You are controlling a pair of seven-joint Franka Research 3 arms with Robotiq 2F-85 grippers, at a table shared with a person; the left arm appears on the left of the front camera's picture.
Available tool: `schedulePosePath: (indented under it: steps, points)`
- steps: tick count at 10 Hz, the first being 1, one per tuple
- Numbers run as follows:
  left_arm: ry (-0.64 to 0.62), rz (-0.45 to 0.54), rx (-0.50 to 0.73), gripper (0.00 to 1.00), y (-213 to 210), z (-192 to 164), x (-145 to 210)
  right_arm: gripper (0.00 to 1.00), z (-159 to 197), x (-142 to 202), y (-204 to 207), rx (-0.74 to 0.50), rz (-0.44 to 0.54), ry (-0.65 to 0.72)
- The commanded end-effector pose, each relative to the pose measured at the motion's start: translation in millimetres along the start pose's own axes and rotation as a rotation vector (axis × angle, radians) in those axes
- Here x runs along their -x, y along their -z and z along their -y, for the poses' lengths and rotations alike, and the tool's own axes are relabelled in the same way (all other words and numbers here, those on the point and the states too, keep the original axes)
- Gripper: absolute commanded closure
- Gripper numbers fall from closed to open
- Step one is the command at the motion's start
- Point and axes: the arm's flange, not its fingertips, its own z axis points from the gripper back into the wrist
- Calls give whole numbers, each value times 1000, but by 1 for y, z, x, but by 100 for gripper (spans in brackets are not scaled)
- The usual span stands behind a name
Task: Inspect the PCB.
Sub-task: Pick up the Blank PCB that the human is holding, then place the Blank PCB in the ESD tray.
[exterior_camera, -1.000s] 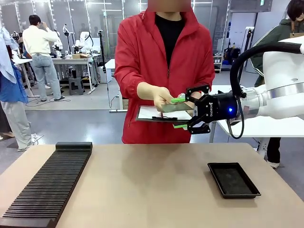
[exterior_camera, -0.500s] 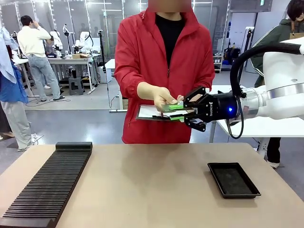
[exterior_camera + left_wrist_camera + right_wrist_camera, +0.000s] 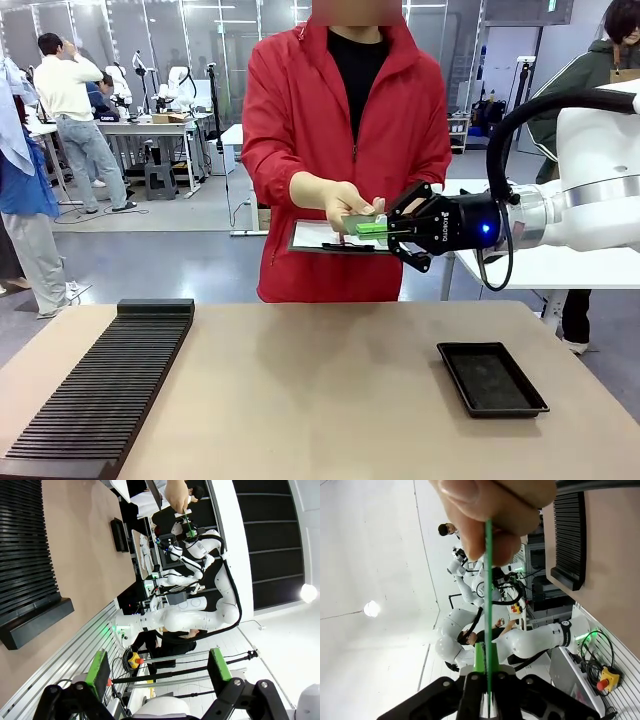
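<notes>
The PCB [image 3: 356, 222] is a thin green board held up at chest height over the far side of the table. A person's hand [image 3: 343, 205] grips its far end. My right gripper [image 3: 376, 229] is shut on its near end, green pads above and below. In the right wrist view the PCB [image 3: 488, 580] shows edge-on as a thin green line running from the person's fingers [image 3: 485, 500] down into my right gripper [image 3: 487, 680]. My left gripper [image 3: 157, 667] is open with nothing between its pads, away from the board.
The person holds a clipboard [image 3: 315, 239] with white paper under the PCB. A shallow black tray [image 3: 490, 378] lies on the table at the right. A long black slotted rack [image 3: 100, 390] lies along the left side. Another table stands behind my right arm.
My right gripper's jaws stood open around the PCB's near end a second ago and have closed onto it. The person's hand has stayed on the board.
</notes>
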Motion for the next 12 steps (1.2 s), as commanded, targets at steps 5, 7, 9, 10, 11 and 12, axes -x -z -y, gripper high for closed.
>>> schedulePosePath:
  steps: [5, 7, 9, 10, 11, 12]
  points:
    - [1, -6, -9, 0, 0, 3, 3, 100, 0, 0, 0, 0, 0, 0]
    - [1, -6, -9, 0, 0, 3, 3, 100, 0, 0, 0, 0, 0, 0]
    - [1, -6, -9, 0, 0, 3, 3, 100, 0, 0, 0, 0, 0, 0]
    - [1, -6, -9, 0, 0, 3, 3, 100, 0, 0, 0, 0, 0, 0]
    - [1, -6, -9, 0, 0, 3, 3, 100, 0, 0, 0, 0, 0, 0]
    - [1, -6, -9, 0, 0, 3, 3, 100, 0, 0, 0, 0, 0, 0]
